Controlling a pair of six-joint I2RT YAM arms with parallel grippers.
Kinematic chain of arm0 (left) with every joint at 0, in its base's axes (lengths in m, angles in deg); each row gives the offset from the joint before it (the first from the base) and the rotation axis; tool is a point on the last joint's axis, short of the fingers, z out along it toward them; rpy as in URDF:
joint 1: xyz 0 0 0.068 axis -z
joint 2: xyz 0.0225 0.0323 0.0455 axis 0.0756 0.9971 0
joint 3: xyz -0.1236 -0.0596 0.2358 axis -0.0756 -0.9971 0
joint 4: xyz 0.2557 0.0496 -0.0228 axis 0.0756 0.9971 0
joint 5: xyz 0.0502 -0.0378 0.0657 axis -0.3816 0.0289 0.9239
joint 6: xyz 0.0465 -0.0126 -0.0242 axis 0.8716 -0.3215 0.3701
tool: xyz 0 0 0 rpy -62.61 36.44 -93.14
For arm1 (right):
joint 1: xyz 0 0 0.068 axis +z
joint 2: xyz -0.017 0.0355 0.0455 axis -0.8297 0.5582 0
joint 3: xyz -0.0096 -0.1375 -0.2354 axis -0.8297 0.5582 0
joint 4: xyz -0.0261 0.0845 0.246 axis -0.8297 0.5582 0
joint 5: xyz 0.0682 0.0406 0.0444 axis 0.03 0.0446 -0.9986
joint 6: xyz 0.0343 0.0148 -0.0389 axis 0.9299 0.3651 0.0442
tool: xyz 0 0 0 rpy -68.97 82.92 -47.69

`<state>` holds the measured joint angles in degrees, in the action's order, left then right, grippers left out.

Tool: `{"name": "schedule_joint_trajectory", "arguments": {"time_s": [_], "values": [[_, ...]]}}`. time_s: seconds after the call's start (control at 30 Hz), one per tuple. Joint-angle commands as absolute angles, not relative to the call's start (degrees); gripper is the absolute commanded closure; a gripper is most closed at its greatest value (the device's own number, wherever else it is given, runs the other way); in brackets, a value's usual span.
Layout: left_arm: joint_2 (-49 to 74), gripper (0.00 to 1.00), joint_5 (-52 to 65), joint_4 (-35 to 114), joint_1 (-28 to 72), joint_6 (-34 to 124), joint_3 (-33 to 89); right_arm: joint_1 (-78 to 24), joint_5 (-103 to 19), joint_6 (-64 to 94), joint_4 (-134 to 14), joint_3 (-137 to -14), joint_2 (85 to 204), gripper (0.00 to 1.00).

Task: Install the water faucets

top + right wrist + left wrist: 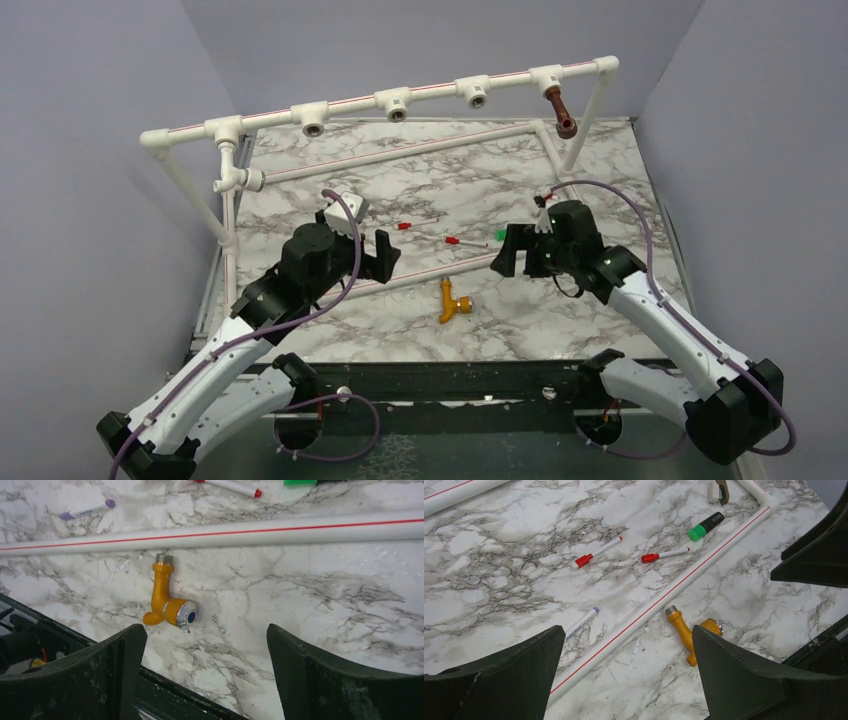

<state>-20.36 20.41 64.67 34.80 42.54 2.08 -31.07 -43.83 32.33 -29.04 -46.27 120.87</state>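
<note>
The brown faucet [561, 110] hangs fitted at the rail's [430, 86] right end. The orange faucet [167, 600] lies loose near the table's [620, 190] near edge, beside the low pipe [250, 532]. Right claw [205, 630] and left claw [386, 256] flank it, both spread apart and empty, likely for pickup.

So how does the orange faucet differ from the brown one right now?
Colour: the orange faucet is orange-yellow with a silvery cap; the brown faucet is dark brown.
Place: the orange faucet lies loose on the marble table; the brown faucet is mounted in the white tee at the upper rail's right end.
Pose: the orange one lies flat, the brown one hangs downward.
Both are small tap-shaped pieces.
</note>
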Motion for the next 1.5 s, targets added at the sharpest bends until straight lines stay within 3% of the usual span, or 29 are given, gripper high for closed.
{"name": "schedule_joint_trajectory", "arguments": {"time_s": [0.0, 0.27, 0.47, 0.8, 1.47], "values": [[-23.25, 0.01, 21.88, 62.26, 35.02, 40.25, -0.04, -25.49, -37.02, 38.37, -27.97, -45.11, 123.07, 0.06], [-26.37, 0.01, 22.00, 61.95, 35.03, 38.77, -3.56, -12.78, -27.01, 44.98, -27.76, -46.72, 131.17, 0.06], [-29.02, 0.01, 22.34, 60.80, 34.97, 37.94, -6.80, -7.23, -27.46, 48.41, -30.87, -47.20, 136.92, 0.07], [-30.16, 0.01, 20.76, 59.20, 35.04, 38.00, -9.08, -4.85, -30.04, 49.58, -36.54, -48.33, 144.26, 0.18], [-30.18, 0.01, 19.18, 59.12, 35.01, 38.61, -9.09, 0.54, -21.84, 58.33, -31.67, -54.65, 156.04, 0.14]]}}
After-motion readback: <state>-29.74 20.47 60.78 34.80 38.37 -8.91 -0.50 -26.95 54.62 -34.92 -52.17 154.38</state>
